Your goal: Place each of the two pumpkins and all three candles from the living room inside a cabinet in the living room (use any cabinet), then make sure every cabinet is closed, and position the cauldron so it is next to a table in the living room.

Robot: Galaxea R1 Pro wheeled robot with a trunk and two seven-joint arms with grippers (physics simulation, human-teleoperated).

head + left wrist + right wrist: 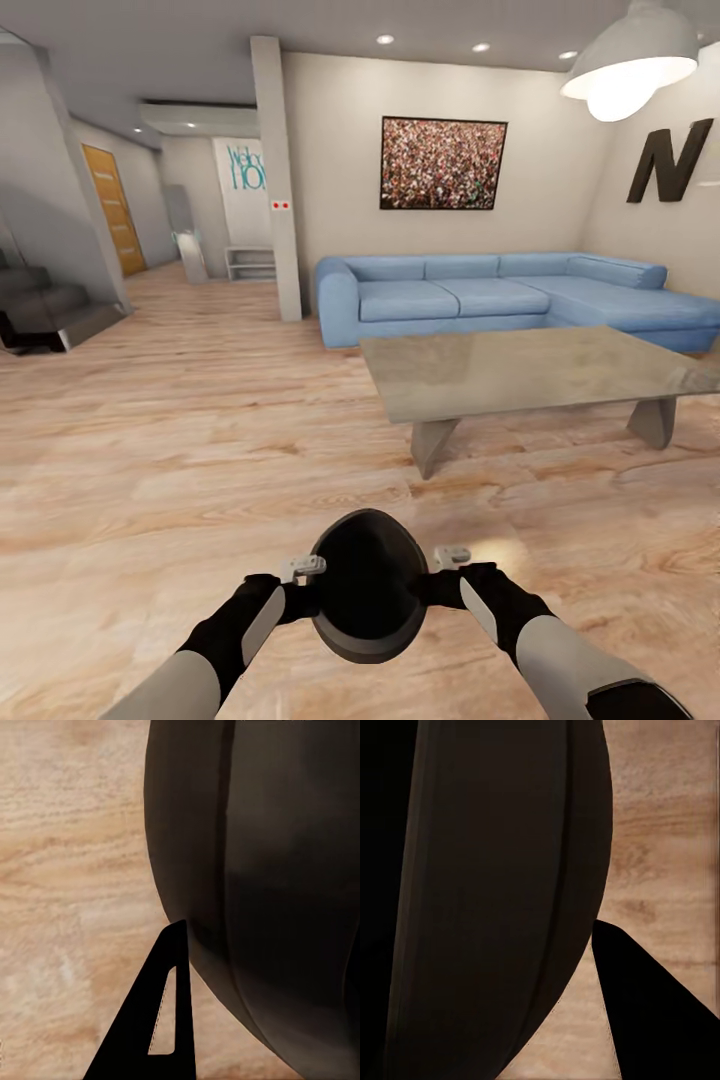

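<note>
I hold the matte black cauldron [368, 585] low over the wooden floor, between both arms, its wide mouth facing the head camera. My left gripper [303, 598] grips its left side and my right gripper [440, 588] its right side, both shut on its wall. In the left wrist view a dark finger [146, 1027] lies against the bulging side of the cauldron [270, 870]. The right wrist view has a finger [652, 1012] beside the cauldron [495, 885]. The grey low table [530, 370] stands ahead to the right, about a metre beyond the pot. The pumpkins, candles and cabinet are out of view.
A blue corner sofa [500, 295] sits behind the table against the wall. A white pillar [278, 180] stands ahead at centre-left, with a hallway and stairs [45, 310] to the left. Open wooden floor [200, 430] stretches ahead and to the left.
</note>
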